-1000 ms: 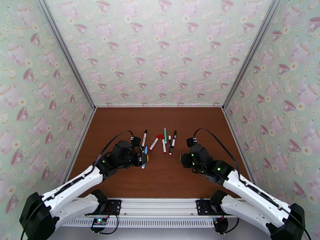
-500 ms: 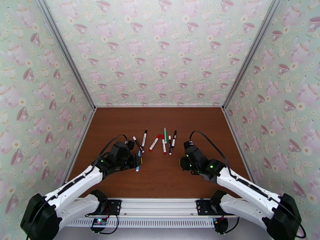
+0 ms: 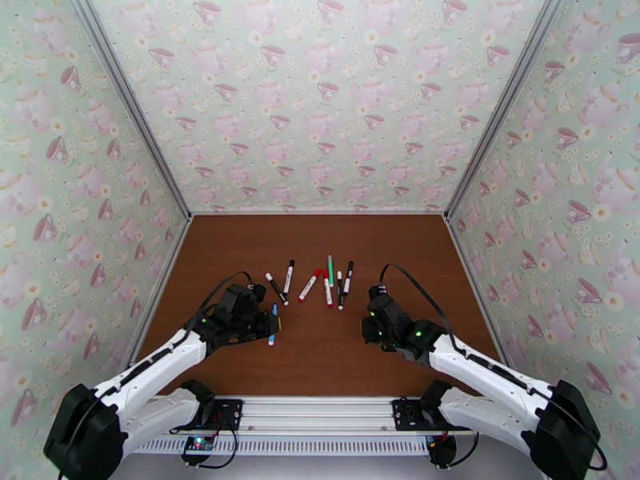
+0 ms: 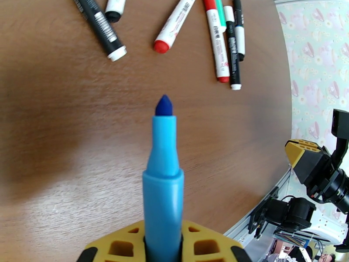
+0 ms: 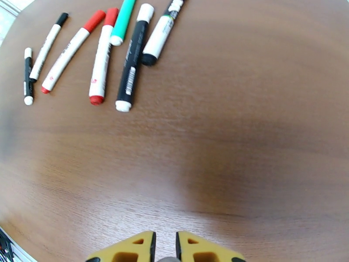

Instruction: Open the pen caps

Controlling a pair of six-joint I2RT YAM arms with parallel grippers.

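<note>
Left gripper (image 4: 163, 236): fingers (image 4: 124, 245) clamped tight on the middle of the blue pen (image 4: 163, 188). The nib is bare and points toward the far edge of the table (image 3: 320, 370), held just above the wood.

Right gripper (image 5: 165, 249): fingers (image 5: 128, 250) drawn together to a thin slit, low over bare wood right of the table's middle. You cannot tell whether anything small is pinched in that slit, and the blue cap itself can't be made out.

The other pens (image 3: 328, 282) lie in a loose fan at mid-table, just beyond both grippers. Their caps look to be on.

Risks, as judged from here:
- The blue pen is held near its middle with both ends sticking out. A knock on the nib could swivel it in the fingers or mark the wood.
- If you put it down close to the fan, it may roll into the others and scatter them.
- The red, green and black pens (image 5: 131, 62) lie crowded, some touching. You could catch two barrels at once, or nudge a neighbour askew.
- If the right gripper does hold a cap, you could lose it by reaching for the next pen before releasing.
</note>
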